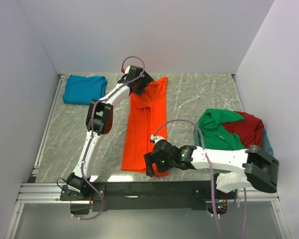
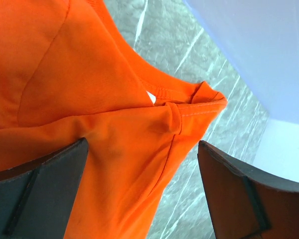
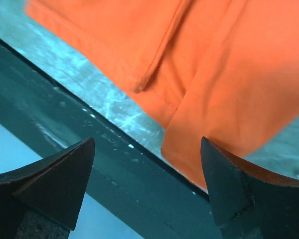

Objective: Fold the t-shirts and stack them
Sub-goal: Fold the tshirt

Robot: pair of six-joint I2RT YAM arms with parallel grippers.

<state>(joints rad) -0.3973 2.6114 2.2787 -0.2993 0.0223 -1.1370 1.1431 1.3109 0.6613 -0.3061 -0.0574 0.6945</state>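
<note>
T-shirt in orange [image 1: 145, 130] lies on the table [image 1: 65, 139] as a long strip running from top centre to bottom centre. Left fingers [image 2: 40, 189] stand apart over its upper collar end, right fingers [image 3: 50, 184] apart over its lower hem.

pretty sure we're looking at a robotics lab test cell, plain white panels [image 1: 164, 35] boxing in a marble-look tabletop [image 1: 204, 94], left arm [image 1: 96, 130] and right arm [image 1: 224, 160] sitting bolted along an aluminium rail [image 1: 45, 191]
</note>
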